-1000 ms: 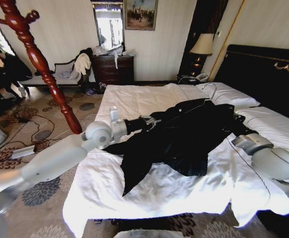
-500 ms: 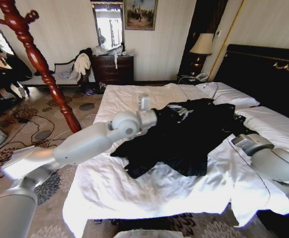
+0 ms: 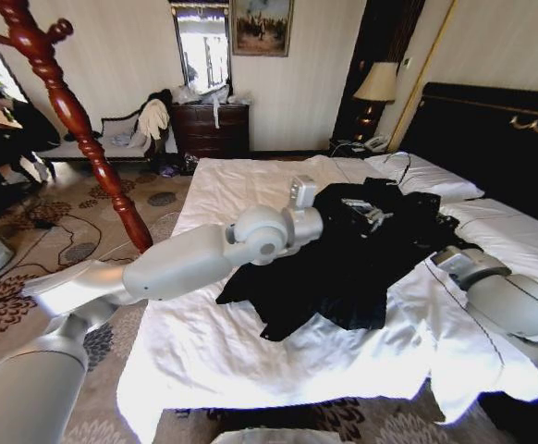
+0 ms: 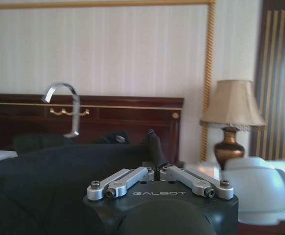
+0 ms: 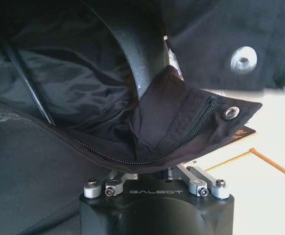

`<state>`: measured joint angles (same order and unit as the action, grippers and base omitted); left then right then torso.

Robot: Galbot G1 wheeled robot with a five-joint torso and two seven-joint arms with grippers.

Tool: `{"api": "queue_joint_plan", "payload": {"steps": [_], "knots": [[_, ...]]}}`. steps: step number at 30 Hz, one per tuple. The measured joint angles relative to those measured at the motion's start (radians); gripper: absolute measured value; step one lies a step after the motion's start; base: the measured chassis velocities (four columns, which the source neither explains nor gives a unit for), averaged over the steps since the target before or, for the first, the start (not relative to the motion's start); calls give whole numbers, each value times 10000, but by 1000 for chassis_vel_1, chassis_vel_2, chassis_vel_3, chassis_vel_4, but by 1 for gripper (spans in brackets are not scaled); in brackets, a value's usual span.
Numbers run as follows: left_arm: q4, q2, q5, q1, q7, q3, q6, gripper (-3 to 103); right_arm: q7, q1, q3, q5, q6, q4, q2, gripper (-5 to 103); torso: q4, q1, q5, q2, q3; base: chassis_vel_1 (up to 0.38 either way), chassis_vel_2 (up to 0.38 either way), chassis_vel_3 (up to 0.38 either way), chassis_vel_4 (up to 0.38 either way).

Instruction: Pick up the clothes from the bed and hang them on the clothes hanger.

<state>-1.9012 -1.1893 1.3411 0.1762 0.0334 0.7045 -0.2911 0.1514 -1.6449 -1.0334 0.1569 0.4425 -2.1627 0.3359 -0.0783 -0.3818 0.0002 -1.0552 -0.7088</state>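
Clothes [image 3: 343, 268] bunched on bed [image 3: 250, 351], both end effectors [image 3: 366, 211] [image 5: 154, 169] gripping them.

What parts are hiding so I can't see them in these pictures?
- Left end effector, head view: its black body blends into the black coat, so its outline is hard to see.
- Right end effector, right wrist view: coat folds cover the fingertips.
- Clothes hanger, left wrist view: the silver hook shows; the shoulders are buried in fabric.
- Bed, head view: the right side is cut off by the frame.
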Motion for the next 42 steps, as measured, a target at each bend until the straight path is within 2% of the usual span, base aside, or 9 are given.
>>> {"api": "queue_joint_plan", "payload": {"steps": [13, 14, 16, 18, 21, 29, 34, 40, 42], "knots": [[85, 100, -887, 146, -34, 637, -209, 0, 4, 25, -3, 239, 159, -237, -152, 20, 3, 0, -2, 0, -1, 0, 0, 0, 0], [0, 170, -946, 128, -25, 703, -237, 10, 5, 27, -15, 305, 185, -277, -162, 20, 5, 0, -3, 0, -1, 0, 0, 0, 0], [-82, 225, -947, 96, -22, 729, -260, 10, 11, 27, -25, 345, 205, -300, -164, 20, 6, 0, -4, 1, -1, 0, 0, 0, 0], [-256, 349, -934, 56, -23, 807, -324, 20, 30, 26, -39, 419, 228, -315, -164, 20, 3, 0, -4, 0, 0, 0, 0, 0, 0], [-439, 518, -991, 39, -34, 953, -371, 26, 58, 26, -43, 494, 232, -324, -153, 20, 2, 0, -3, 0, 0, 0, 0, 0, 0], [-1117, 1047, -1249, -42, -29, 1149, -403, 64, 99, 14, -37, 702, 228, -468, 45, 20, 2, 0, -3, 0, 0, 0, 0, 0, 0], [-1409, 1350, -1314, -64, -28, 1156, -407, 74, 134, 20, -33, 873, 170, -477, 65, 20, 4, 0, -4, 0, 0, 0, 0, 0, 0], [-2051, 2023, -1318, -318, 51, 979, -414, 98, 178, 31, -29, 892, 101, -489, 144, 20, 4, 0, -5, 0, 0, 0, 0, 0, 0], [-2379, 2425, -1317, -564, 116, 753, -424, 100, 196, 29, -23, 884, 85, -507, 187, 20, 3, 0, -5, 1, 0, 0, 0, 0, 0]]}}
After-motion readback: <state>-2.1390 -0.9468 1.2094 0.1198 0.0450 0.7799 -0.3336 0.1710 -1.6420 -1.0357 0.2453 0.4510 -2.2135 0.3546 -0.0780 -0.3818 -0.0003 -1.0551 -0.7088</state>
